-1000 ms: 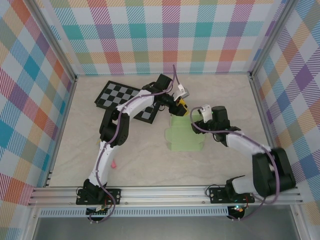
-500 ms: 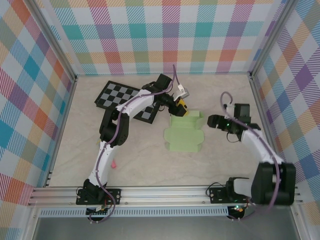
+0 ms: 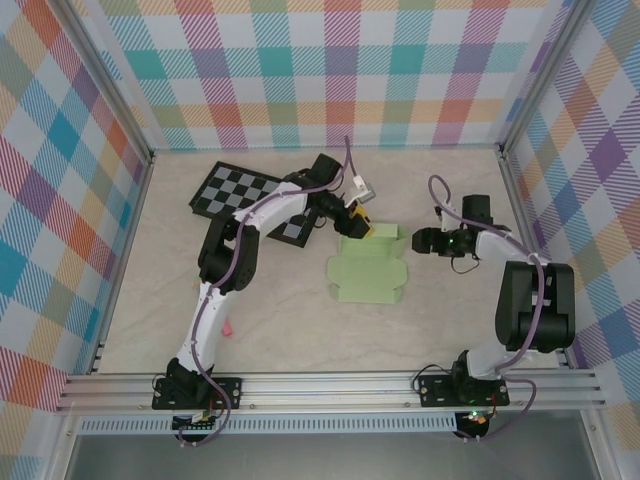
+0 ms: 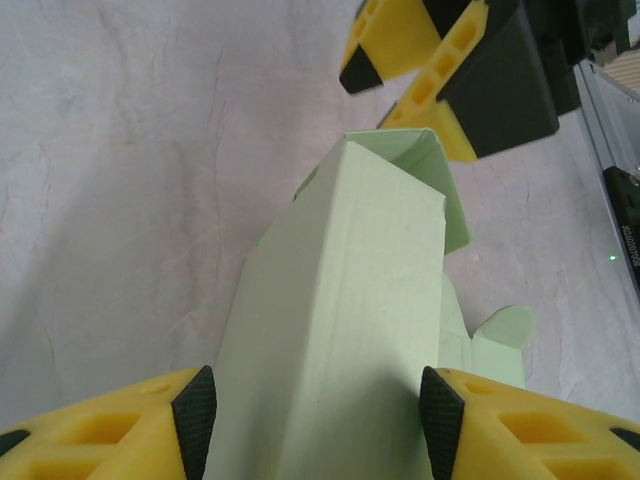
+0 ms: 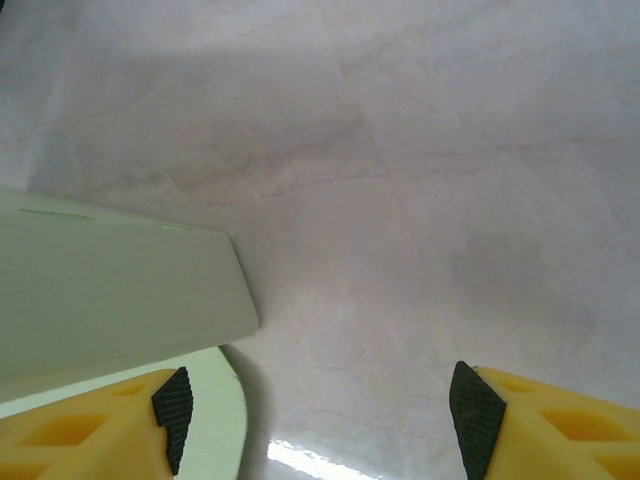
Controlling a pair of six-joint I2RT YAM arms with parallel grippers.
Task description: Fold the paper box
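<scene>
The pale green paper box (image 3: 368, 275) lies partly folded at mid-table, its back panel raised. My left gripper (image 3: 355, 224) is at that back edge. In the left wrist view the raised panel (image 4: 340, 300) stands between the wide-apart pads (image 4: 196, 420) without being pinched, so the left gripper (image 4: 317, 425) is open. My right gripper (image 3: 418, 240) hovers just off the box's right end, open, with bare table between its fingers (image 5: 323, 420). A box flap (image 5: 110, 300) shows beside its left fingertip. The right gripper (image 4: 405, 110) faces the box's far end in the left wrist view.
A black-and-grey checkerboard (image 3: 235, 190) lies at the back left, under the left arm. A small pink object (image 3: 228, 328) sits on the table (image 3: 300, 330) near the left arm's base. Plaid walls enclose the space; a metal rail runs along the near edge.
The right arm swung off the box to the right, then turned its gripper back toward the box's right end. The left gripper barely shifted along the back panel.
</scene>
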